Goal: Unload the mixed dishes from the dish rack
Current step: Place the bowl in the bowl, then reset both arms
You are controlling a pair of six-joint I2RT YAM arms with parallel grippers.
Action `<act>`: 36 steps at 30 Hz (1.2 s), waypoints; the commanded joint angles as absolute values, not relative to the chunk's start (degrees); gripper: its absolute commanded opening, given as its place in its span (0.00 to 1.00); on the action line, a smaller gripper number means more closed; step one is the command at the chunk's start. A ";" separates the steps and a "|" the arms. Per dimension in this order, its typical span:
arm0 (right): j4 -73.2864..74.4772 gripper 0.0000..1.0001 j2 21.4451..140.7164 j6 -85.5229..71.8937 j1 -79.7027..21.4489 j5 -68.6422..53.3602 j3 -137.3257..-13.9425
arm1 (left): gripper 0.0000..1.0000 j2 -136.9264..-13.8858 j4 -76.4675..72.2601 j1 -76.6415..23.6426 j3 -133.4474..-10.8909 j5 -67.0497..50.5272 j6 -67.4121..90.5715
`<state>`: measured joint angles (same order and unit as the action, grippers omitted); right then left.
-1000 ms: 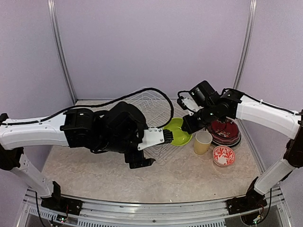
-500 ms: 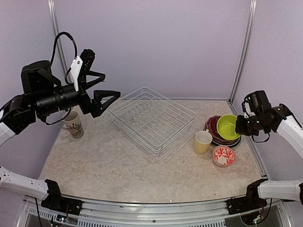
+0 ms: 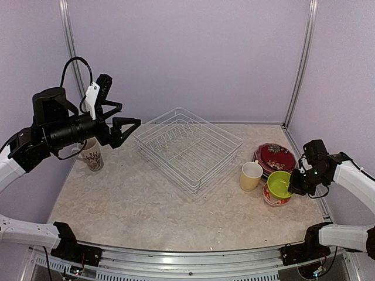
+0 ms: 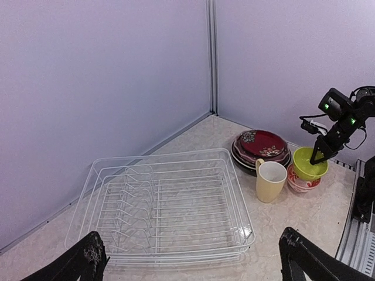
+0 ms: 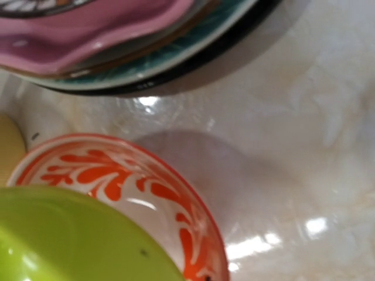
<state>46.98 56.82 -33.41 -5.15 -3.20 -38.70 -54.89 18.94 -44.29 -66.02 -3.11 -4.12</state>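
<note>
The dish rack stands with nothing in it at mid-table; the left wrist view looks down into the dish rack. My left gripper hangs high at the left, open, with only its black fingertips showing. My right gripper is shut on the rim of the lime green bowl, which tilts over the small red-white bowl. Seen close, the lime green bowl covers part of the red-white bowl. The stacked plates and the pale yellow cup sit beside them.
A patterned cream mug stands on the table at the far left, below my left arm. Lilac walls with metal posts close the back and both sides. The plate stack's rims lie just beyond the red-white bowl.
My right gripper brought the lime green bowl from above the plate stack down over the red-white bowl. My left arm pulled back from the rack to the raised left.
</note>
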 commanded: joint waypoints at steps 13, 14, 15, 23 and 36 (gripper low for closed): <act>46.53 0.45 60.34 -33.37 -4.48 0.24 -41.71 | 0.99 -52.49 13.10 -35.13 -61.14 -7.15 -1.05; 47.82 0.49 59.85 -33.25 -4.52 2.34 -42.49 | 0.99 -52.81 13.93 -33.49 -61.89 -8.28 0.65; 48.79 0.54 59.12 -33.11 -4.52 3.39 -43.09 | 0.99 -53.14 14.42 -32.60 -62.65 -8.70 2.18; 48.26 0.93 51.13 -27.13 -4.53 0.10 -51.23 | 0.99 -52.16 12.70 -27.90 -62.09 -12.57 5.42; 36.77 1.00 37.49 -10.81 -4.51 -5.66 -66.57 | 0.99 -45.98 13.18 -25.86 -66.72 -4.92 14.55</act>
<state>40.77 38.65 -17.54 -4.95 -4.25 -62.06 -48.97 11.35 -26.26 -63.29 -8.60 10.04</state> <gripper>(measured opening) 0.997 0.990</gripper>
